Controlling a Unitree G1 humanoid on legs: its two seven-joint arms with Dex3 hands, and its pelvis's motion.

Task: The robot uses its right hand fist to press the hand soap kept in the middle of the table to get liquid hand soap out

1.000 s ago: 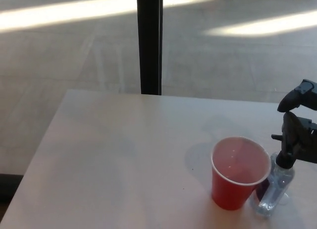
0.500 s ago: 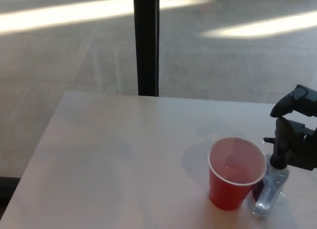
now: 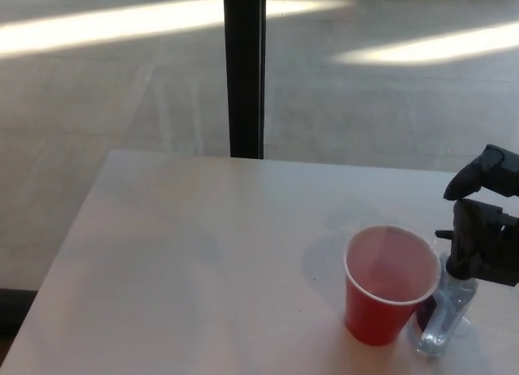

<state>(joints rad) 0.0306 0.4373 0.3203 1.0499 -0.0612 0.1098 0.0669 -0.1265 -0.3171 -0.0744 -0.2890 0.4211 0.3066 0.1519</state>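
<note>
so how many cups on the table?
1. A red cup stands near the table's front right, right beside the clear soap bottle, with the right hand over the pump. Nothing visible could hide another.

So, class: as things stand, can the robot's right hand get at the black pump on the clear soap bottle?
Probably yes. The black right hand already sits at the black pump of the clear plastic soap bottle. The red plastic cup stands beside the bottle, to its left, not in the way.
</note>
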